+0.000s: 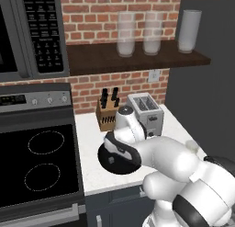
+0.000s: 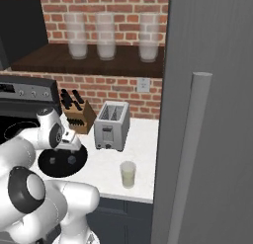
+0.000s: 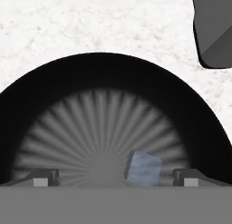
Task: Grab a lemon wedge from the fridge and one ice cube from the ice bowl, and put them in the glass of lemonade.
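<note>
Pincer spread wide, empty, hovering above the black ice bowl, ice cube below its tips — probably lining up for grabbing.

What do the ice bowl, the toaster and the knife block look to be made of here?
Bowl: matte black, with radial ribs inside; plastic or ceramic, the render leaves it open. Toaster: brushed grey metal look, with a dull sheen on flat panels. Knife block: brown, wood-like, holding dark handles. All of it is rendered, so these are appearances only.
</note>
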Robot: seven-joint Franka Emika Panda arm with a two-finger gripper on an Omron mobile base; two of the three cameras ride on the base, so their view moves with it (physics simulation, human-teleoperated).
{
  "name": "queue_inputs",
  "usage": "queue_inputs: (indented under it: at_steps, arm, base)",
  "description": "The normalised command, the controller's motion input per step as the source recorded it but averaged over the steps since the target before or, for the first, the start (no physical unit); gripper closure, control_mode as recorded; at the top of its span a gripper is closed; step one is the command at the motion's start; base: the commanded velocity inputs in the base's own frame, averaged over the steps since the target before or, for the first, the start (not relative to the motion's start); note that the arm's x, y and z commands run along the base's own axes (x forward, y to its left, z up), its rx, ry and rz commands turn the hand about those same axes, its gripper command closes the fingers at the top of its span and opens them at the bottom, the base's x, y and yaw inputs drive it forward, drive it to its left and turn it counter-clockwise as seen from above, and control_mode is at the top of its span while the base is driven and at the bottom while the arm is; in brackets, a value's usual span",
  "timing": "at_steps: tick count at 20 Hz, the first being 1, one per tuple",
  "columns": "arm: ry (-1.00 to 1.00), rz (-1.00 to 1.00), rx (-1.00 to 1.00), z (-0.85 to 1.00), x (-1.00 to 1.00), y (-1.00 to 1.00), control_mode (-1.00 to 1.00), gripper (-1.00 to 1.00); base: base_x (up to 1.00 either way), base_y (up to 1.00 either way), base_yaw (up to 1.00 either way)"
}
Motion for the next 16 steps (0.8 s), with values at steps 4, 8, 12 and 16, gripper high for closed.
queue_inputs:
  at_steps: [4, 8, 12, 16]
  arm:
    - [0.00, -0.16, 0.03, -0.09, -0.19, -0.23, -1.00, -1.00]
    - [0.01, -0.10, 0.06, -0.14, -0.10, -0.22, -1.00, -1.00]
    - [0.06, -0.09, 0.02, -0.31, -0.18, -0.29, -1.00, -1.00]
    - [0.04, -0.08, 0.00, -0.34, 0.04, -0.03, -1.00, -1.00]
  base:
    - [0.00, 0.00, 0.00]
    - [0.00, 0.00, 0.00]
    - [0.00, 0.00, 0.00]
    - [0.00, 0.00, 0.00]
